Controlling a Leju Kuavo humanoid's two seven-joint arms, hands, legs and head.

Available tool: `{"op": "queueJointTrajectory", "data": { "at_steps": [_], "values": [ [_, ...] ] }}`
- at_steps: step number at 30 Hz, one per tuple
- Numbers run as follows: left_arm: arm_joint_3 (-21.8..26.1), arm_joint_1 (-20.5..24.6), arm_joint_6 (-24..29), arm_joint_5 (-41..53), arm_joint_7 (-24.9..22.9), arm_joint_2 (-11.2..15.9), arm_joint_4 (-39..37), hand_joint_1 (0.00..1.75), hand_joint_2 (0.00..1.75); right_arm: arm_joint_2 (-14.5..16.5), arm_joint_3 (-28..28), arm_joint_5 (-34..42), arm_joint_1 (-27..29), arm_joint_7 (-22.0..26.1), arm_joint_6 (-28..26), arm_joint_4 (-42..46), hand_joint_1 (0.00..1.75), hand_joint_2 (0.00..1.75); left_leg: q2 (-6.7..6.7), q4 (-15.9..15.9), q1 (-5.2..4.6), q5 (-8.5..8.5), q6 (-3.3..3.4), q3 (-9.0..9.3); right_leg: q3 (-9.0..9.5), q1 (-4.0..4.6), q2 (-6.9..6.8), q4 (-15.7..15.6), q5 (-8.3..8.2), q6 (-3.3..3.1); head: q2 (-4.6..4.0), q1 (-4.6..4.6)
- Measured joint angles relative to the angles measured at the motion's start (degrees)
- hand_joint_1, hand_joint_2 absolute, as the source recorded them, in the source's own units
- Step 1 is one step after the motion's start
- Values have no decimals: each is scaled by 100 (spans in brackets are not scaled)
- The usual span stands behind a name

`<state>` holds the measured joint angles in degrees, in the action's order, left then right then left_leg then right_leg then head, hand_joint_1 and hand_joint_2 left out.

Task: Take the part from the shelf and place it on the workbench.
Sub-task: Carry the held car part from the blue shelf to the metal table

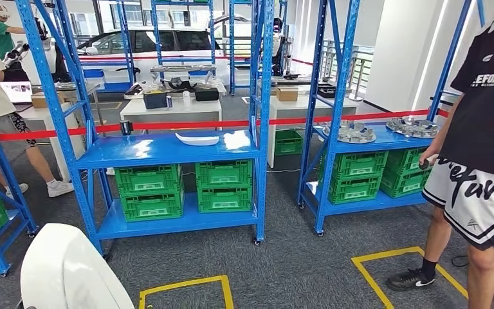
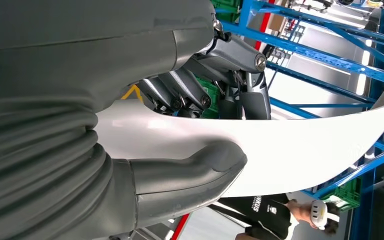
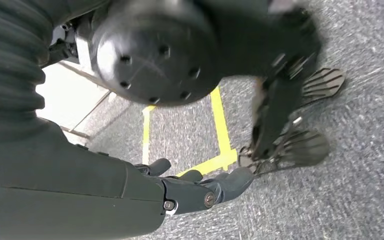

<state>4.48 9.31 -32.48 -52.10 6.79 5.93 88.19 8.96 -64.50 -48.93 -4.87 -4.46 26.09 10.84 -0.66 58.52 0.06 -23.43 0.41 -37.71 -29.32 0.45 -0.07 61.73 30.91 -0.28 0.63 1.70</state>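
Room: a workshop hall with grey carpet floor [image 1: 283, 264] marked by yellow tape outlines [image 1: 186, 286], a red barrier tape [image 1: 167, 125] running across behind the racks, white tables and a parked car [image 1: 148, 42] toward 12 o'clock.

Centre shelf [image 1: 167, 149]: blue steel rack, glossy blue deck, at 12 o'clock from the robot. On its deck lies one white curved panel [image 1: 197, 138]; green crates [image 1: 149, 190] fill the lower level.

Right rack [image 1: 354, 145]: same build, at 2 o'clock, carrying grey metal castings [image 1: 354, 132] above more green crates.

Persons: one in a black shirt and patterned shorts [image 1: 482, 141] at 3 o'clock; another at 9 o'clock beside a further rack.

Part [image 2: 300, 145]: a white, smooth, gently bowed shell tapering to a thin edge (seen in the head view as a rounded white form [image 1: 71, 277] at 7 o'clock, off the shelf and low beside the robot).

Left hand [image 2: 200, 130]: grasping the part, thumb [image 2: 200, 167] on one face and darker fingers [image 2: 245, 95] over the other.

Right hand [image 3: 200, 190]: hanging over the carpet, fingers loosely curled, nothing in them.
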Motion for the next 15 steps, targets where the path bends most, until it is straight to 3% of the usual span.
{"op": "queueJointTrajectory", "data": {
  "at_steps": [2,4,6,8,9,10,11,13,14,15],
  "values": [
    [-1,8,0,5,19,-2,3,175,175,0,0,-17,-12,46,1,0,0,175,-13,-19,8,117,-66,-37,274,34,8,-469,127,-42,1,1],
    [-3,14,7,29,-2,-2,-7,175,175,1,0,-46,-14,56,1,-1,0,175,-8,-41,23,179,-133,-73,206,29,-12,-517,46,-106,1,4],
    [-8,9,17,55,-48,3,-18,175,175,-1,0,-91,-11,50,-1,-2,0,175,22,154,29,-83,-192,-191,102,9,-63,-548,-55,-188,1,9],
    [-13,-1,17,62,-88,12,-33,175,175,-4,1,-125,-6,73,-2,-1,0,175,43,718,41,-597,-239,-348,-13,8,-122,-549,-154,-234,-1,14],
    [-13,-13,9,60,-105,15,-46,175,175,-5,1,-133,-5,96,-2,0,0,175,44,1060,46,-755,-259,-412,-75,11,-157,-545,-204,-242,0,14],
    [-13,-26,-7,49,-127,16,-67,175,175,-5,2,-136,-5,121,-2,0,0,175,44,1351,51,-759,-277,-442,-145,14,-201,-538,-256,-241,-1,16],
    [-13,-37,-26,32,-148,17,-95,175,175,-5,2,-128,-5,138,-2,0,0,175,41,1528,56,-625,-291,-422,-225,15,-252,-525,-307,-234,-1,15],
    [-13,-40,-56,-14,-189,16,-153,175,175,-5,2,-106,-4,147,-2,0,0,175,-32,1382,64,-256,-300,-140,-392,17,-364,-467,-392,-205,-1,16],
    [-14,-28,-62,-32,-202,15,-173,175,175,-6,2,-98,1,140,-2,0,0,175,-149,1056,55,-254,-301,152,-459,26,-420,-427,-419,-185,1,16],
    [-17,-7,-66,-47,-211,12,-185,175,175,-7,2,-95,7,129,-2,0,0,175,-259,657,34,-366,-277,453,-505,37,-483,-382,-434,-163,1,18]
  ]
}}
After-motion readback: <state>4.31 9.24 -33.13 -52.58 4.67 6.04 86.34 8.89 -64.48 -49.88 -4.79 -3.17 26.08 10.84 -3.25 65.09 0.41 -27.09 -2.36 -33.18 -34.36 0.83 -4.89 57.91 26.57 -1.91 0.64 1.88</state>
